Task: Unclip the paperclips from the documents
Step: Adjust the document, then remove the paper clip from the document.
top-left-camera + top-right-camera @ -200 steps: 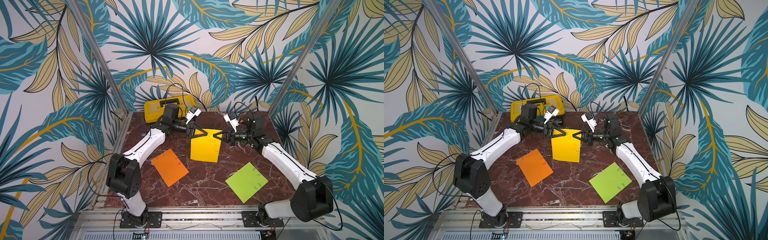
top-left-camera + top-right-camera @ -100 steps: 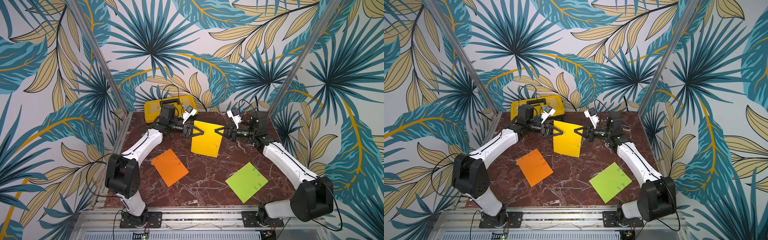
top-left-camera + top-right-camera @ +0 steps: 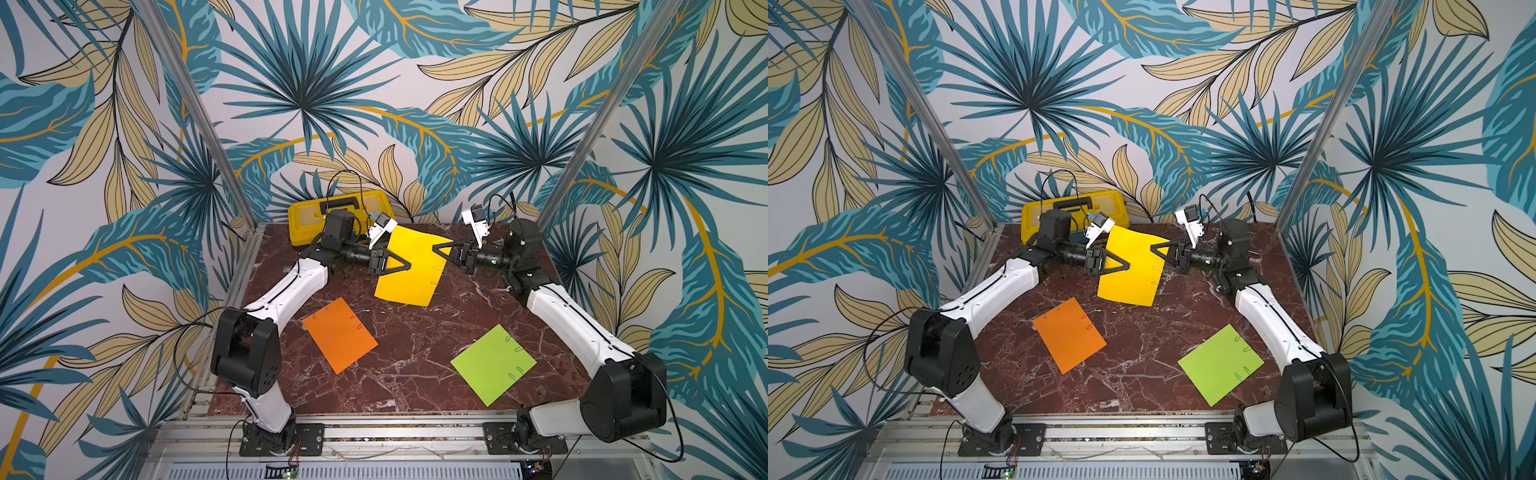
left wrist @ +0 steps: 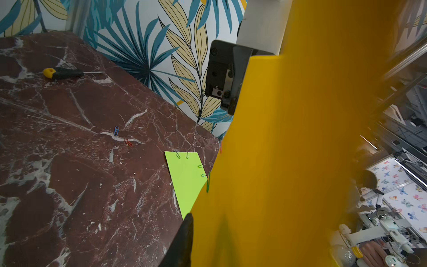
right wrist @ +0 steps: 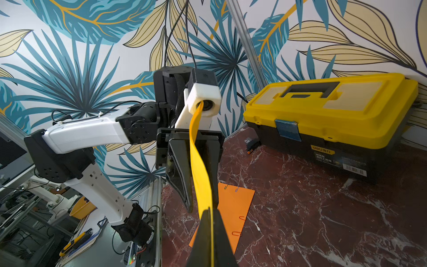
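Top views, upper centre, at back wall: toolbox [image 3: 305, 220]. Mid-frame, held up: yellow sheet [image 3: 411, 270], clips [image 3: 433, 283] on right edge. Flat, clipped: orange sheet [image 3: 338, 334] lower left, green sheet [image 3: 492, 363] lower right. Pinching yellow sheet's upper right edge: right gripper [image 3: 435, 248]. Astride left edge: left gripper [image 3: 408, 266] (gripping or not, cannot tell). Loose on table [image 4: 69, 185]: blue clip [image 4: 116, 130], red clip [image 4: 128, 143].

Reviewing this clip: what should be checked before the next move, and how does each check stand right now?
1. Right gripper shut on the yellow sheet: ok.
2. Left gripper holding that sheet: cannot tell; its fingers sit on either side of it.
3. Yellow sheet free of paperclips: not ok; two show on its edge.
4. Orange sheet and green sheet lying flat on the table: ok.
5. Loose clips off every sheet: ok.
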Controlling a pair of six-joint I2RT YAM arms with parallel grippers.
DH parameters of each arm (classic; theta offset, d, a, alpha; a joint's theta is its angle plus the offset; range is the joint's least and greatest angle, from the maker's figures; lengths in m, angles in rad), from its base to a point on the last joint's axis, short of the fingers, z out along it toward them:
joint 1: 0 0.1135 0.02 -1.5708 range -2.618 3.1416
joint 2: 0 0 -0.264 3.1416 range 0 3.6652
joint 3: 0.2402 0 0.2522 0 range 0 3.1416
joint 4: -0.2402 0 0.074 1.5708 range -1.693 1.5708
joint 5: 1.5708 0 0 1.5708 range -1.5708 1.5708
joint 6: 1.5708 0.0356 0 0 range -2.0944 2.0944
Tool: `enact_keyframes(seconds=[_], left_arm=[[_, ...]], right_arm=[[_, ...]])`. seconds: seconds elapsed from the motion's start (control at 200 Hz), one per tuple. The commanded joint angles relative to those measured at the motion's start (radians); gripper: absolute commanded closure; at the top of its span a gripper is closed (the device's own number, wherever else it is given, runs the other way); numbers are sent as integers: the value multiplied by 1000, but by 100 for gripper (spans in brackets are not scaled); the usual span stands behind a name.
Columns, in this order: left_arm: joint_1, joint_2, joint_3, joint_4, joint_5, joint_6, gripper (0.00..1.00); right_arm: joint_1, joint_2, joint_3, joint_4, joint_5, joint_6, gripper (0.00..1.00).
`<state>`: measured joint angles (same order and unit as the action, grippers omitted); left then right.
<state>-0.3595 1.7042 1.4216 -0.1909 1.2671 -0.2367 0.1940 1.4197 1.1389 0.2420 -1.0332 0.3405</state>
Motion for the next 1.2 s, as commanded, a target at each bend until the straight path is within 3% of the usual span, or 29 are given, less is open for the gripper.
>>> enact_keyframes(seconds=[0.0, 0.24, 0.295, 0.381, 0.466, 0.606, 0.826, 1.192], left_arm=[[-4, 5, 19, 31, -14, -8, 77], [-5, 11, 20, 42, -22, -21, 94], [-4, 10, 19, 43, -21, -21, 97], [-4, 6, 16, 44, -22, -19, 100], [-3, 0, 13, 43, -20, -16, 100], [1, -9, 3, 43, -15, -11, 100], [4, -14, -3, 55, -6, -13, 100], [3, -9, 0, 58, -5, -13, 100]], right_arm=[[-4, 11, -10, 4, 13, -4, 100], [-4, -4, -10, -64, 26, -52, 100], [-5, -7, -8, -79, 30, -59, 93], [-10, -7, -6, -103, 33, -70, 72], [-20, -11, -8, -119, 28, -71, 58], [-28, -13, -16, -154, 1, -89, 47], [-28, 4, -49, -230, -33, -139, 45], [-28, 17, -108, -78, -100, -13, 48]])
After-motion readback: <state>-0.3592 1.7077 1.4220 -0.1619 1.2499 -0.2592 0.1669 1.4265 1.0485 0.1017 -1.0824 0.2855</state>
